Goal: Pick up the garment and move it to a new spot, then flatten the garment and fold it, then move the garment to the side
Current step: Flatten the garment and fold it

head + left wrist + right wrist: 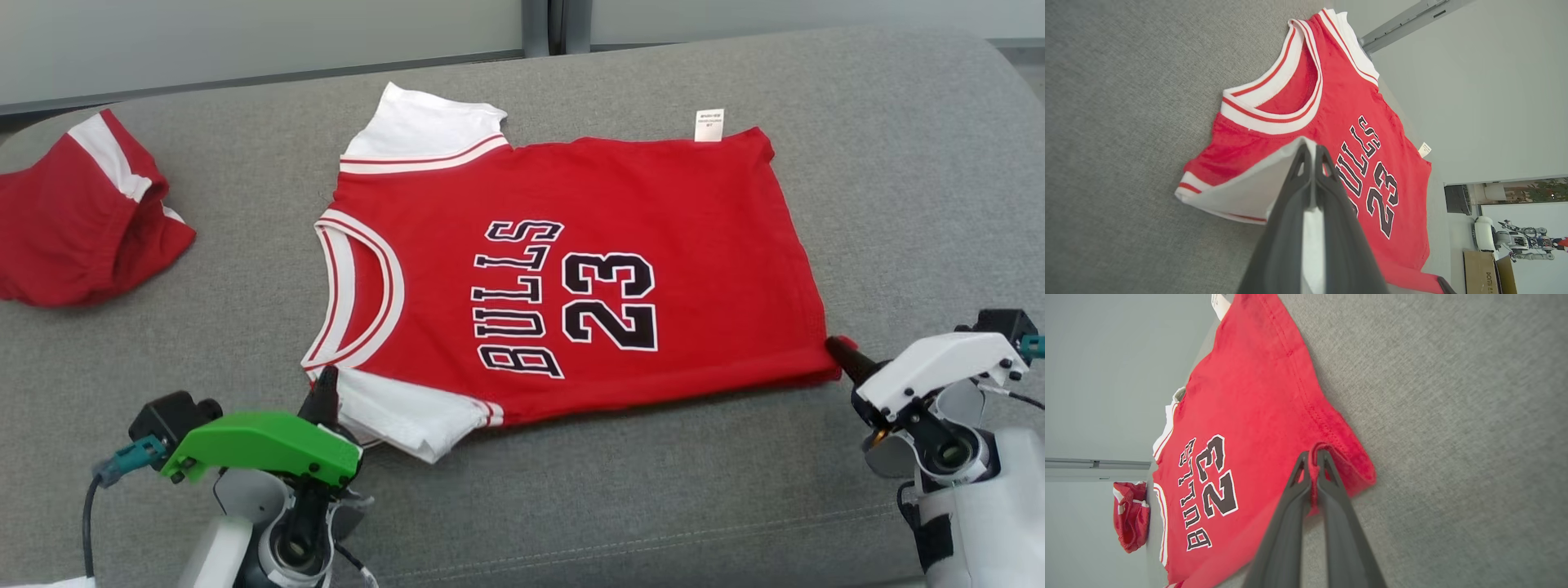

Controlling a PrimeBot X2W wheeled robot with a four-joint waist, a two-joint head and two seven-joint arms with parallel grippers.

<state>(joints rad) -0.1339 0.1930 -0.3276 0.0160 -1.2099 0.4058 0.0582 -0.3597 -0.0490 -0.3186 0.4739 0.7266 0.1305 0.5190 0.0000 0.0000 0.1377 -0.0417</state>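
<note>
The garment (pixel 588 269) is a red jersey with white sleeves and black "BULLS 23" lettering. It lies spread out flat on the grey cushion (pixel 653 506), neck toward the left. My left gripper (pixel 325 384) is shut on the near white sleeve (pixel 1249 188); white cloth is pinched between its dark fingers (pixel 1327 171). At the right, my right gripper (pixel 841 347) is shut on the near red hem corner (pixel 1347 457), whose edge folds up between the fingers (pixel 1300 469).
A second red and white garment (pixel 82 220) lies bunched at the cushion's far left. A pale wall (pixel 245 41) runs behind the cushion. Bare grey cushion stretches in front of the jersey and to its right (pixel 914 180).
</note>
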